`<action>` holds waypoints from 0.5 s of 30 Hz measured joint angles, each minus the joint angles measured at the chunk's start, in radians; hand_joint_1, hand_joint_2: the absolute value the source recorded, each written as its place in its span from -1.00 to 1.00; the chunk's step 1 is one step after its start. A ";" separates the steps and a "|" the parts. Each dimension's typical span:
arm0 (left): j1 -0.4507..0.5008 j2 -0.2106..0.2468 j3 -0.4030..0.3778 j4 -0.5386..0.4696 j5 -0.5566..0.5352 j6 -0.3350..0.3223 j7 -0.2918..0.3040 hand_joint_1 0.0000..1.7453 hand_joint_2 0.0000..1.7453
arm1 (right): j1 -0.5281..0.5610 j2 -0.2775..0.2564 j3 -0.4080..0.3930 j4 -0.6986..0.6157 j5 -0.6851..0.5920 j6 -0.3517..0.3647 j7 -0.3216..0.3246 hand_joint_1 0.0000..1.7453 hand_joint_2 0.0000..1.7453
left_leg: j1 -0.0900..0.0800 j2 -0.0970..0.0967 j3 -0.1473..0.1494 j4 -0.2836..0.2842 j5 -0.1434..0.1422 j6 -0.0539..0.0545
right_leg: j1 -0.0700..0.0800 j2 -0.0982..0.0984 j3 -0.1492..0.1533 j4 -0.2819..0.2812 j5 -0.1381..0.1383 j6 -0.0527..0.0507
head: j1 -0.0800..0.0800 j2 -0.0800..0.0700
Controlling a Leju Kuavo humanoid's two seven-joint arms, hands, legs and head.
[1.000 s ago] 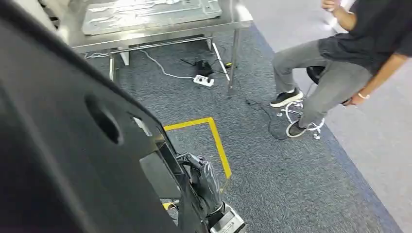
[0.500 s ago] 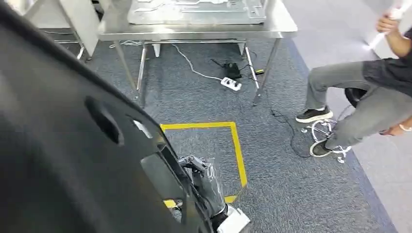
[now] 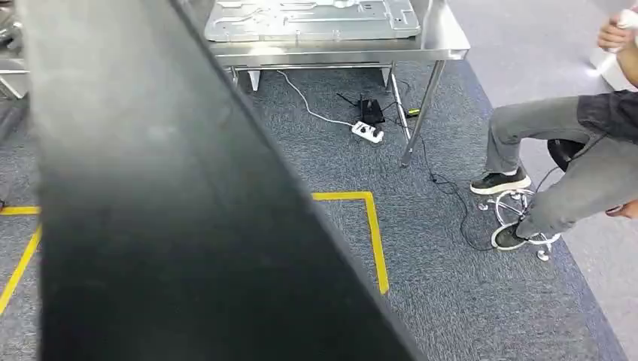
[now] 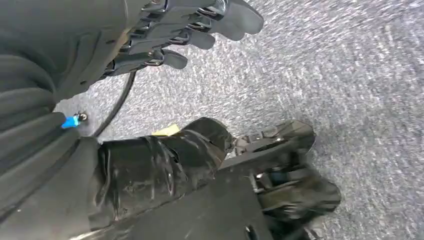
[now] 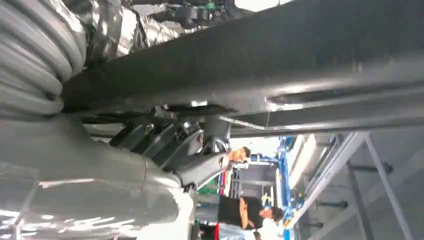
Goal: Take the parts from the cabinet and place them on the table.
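A big black panel (image 3: 165, 226) slants across the left and middle of the head view, held up close to the camera. In the right wrist view my right hand (image 5: 165, 145) curls its fingers under the panel's (image 5: 280, 65) edge and holds it. At the left wrist, my left hand (image 4: 90, 65) stretches its fingers (image 4: 200, 25) out over the carpet, touching nothing. Its film-wrapped thumb (image 4: 165, 160) lies against the panel's (image 4: 210, 215) edge. The steel table (image 3: 451, 49) stands ahead at the top, with flat metal parts (image 3: 316, 19) on it.
A person (image 3: 572, 150) sits on a stool at the right, feet on the carpet. A power strip (image 3: 367, 133) and cables lie under the table. Yellow tape (image 3: 376, 241) marks a square on the grey carpet between me and the table.
The camera has turned, bringing the table nearer the middle top. The panel now covers far more of the head view and hides the right hand that showed at its lower edge.
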 joint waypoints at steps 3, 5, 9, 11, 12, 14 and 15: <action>0.001 0.000 0.000 0.000 0.000 0.000 0.001 -1.00 1.00 | 0.000 0.000 0.000 0.000 0.000 0.000 0.000 1.00 1.00 | 0.004 0.006 0.055 -0.115 0.087 -0.003 | -0.002 -0.002 0.004 0.002 -0.004 0.006 | 0.000 0.000; -0.002 0.000 0.000 0.000 0.000 0.000 0.001 -1.00 1.00 | 0.000 0.000 0.000 0.000 0.000 0.001 0.000 1.00 1.00 | 0.004 0.020 0.140 -0.290 0.135 0.001 | -0.003 -0.002 0.006 0.010 -0.012 0.018 | 0.000 0.000; 0.000 0.000 0.000 0.000 0.000 0.001 0.001 -1.00 1.00 | -0.001 0.000 0.000 -0.001 0.000 0.002 0.000 1.00 1.00 | -0.006 0.009 0.141 -0.289 0.131 0.026 | 0.004 -0.002 0.005 0.006 -0.012 0.038 | 0.001 0.000; -0.002 -0.002 0.000 0.000 0.000 0.001 0.001 -1.00 1.00 | -0.001 -0.002 -0.001 -0.002 0.000 0.002 0.000 1.00 1.00 | 0.000 0.008 0.151 -0.304 0.138 0.040 | -0.001 -0.001 0.002 0.023 -0.030 0.049 | 0.003 0.000; -0.004 -0.002 0.000 0.000 0.000 0.001 0.001 -1.00 1.00 | -0.001 -0.002 -0.001 -0.002 0.000 0.002 0.000 1.00 1.00 | 0.000 0.008 0.152 -0.306 0.139 0.048 | -0.001 0.000 -0.019 0.068 -0.061 0.050 | 0.004 0.000; -0.003 -0.002 0.000 0.000 0.000 0.001 0.001 -1.00 1.00 | 0.001 -0.004 -0.001 -0.002 0.000 0.002 0.000 1.00 1.00 | -0.004 0.007 0.151 -0.305 0.137 0.054 | 0.000 0.001 -0.099 0.231 -0.136 0.053 | 0.009 0.000; -0.001 -0.002 0.000 0.000 0.000 0.001 0.001 -1.00 1.00 | 0.002 -0.006 -0.001 -0.002 0.000 0.002 0.000 1.00 1.00 | -0.007 0.007 0.151 -0.305 0.136 0.055 | 0.000 0.001 -0.135 0.300 -0.156 0.053 | 0.008 0.000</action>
